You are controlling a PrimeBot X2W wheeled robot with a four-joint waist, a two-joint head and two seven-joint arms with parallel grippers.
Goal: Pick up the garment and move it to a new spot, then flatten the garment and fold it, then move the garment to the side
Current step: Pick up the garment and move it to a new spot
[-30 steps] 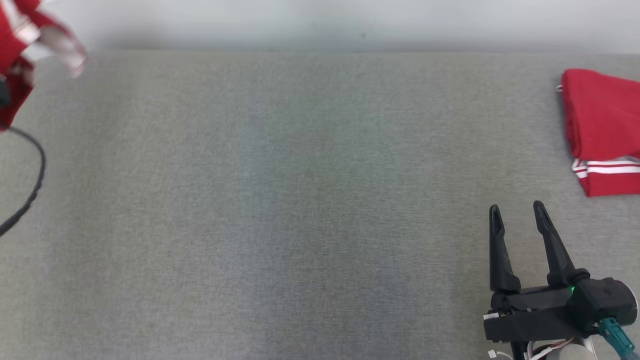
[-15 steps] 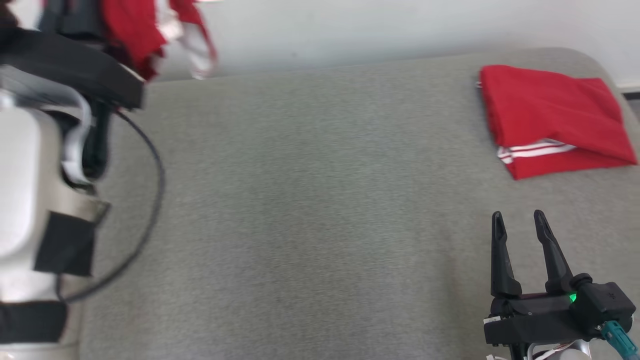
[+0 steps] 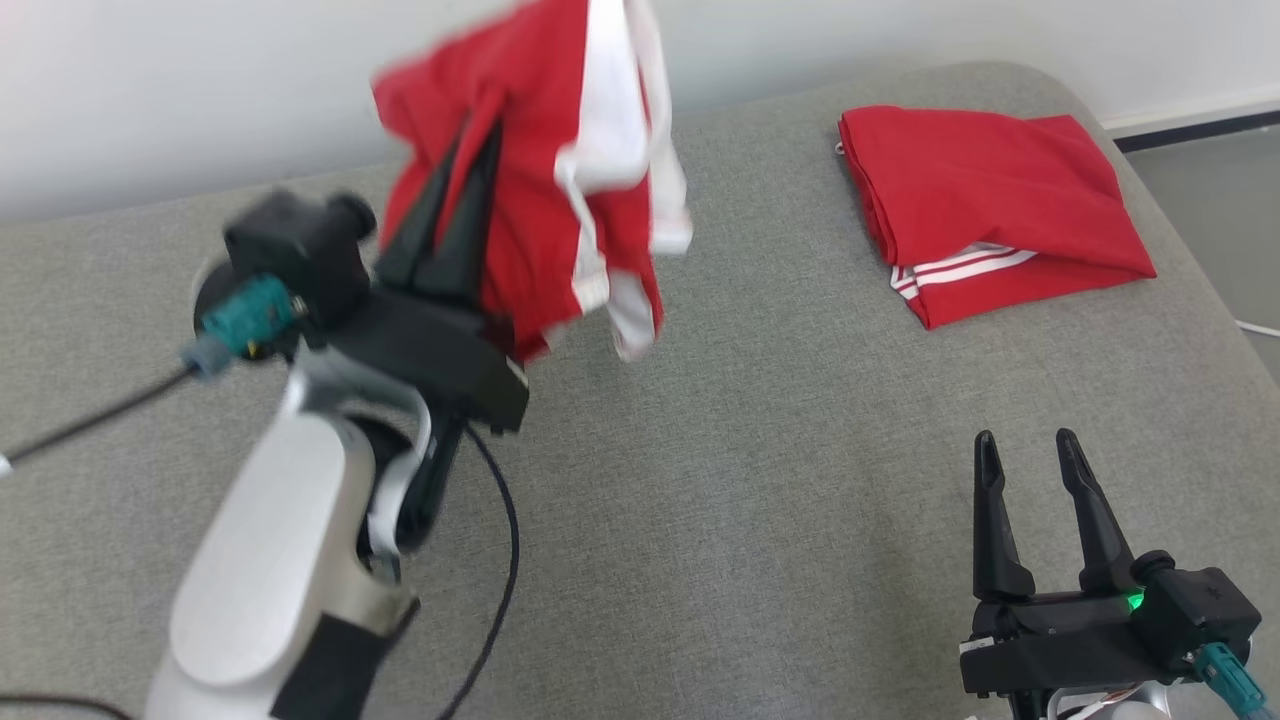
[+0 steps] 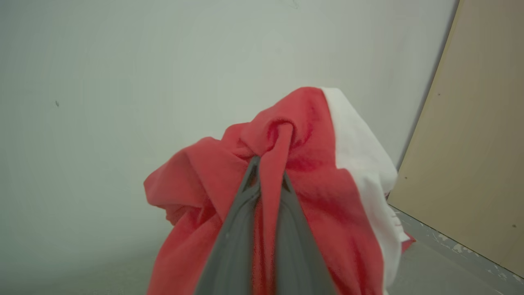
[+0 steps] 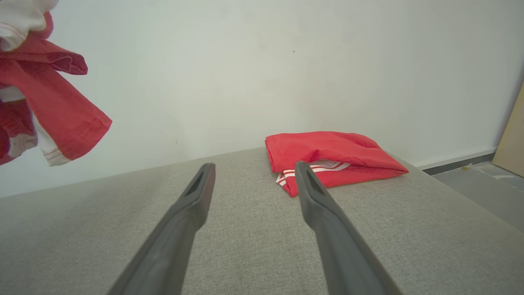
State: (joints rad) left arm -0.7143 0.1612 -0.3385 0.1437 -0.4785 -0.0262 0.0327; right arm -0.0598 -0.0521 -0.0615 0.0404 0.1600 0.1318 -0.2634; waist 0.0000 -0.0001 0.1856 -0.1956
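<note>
garment: crumpled red-and-white soft cloth garment (image 3: 535, 200), hanging in the air over the grey fabric surface (image 3: 700, 520), left of centre
left gripper (image 3: 480, 135): clenched on a bunched red fold
right gripper (image 3: 1025, 440): jaws spread, empty
handling: likely light, limp, drapes; take hem corners to flatten

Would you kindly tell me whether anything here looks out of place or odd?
Nothing stands out. The folded red garment lies neatly on the grey fabric surface; the red-and-white garment hangs bunched from the left end effector.
</note>
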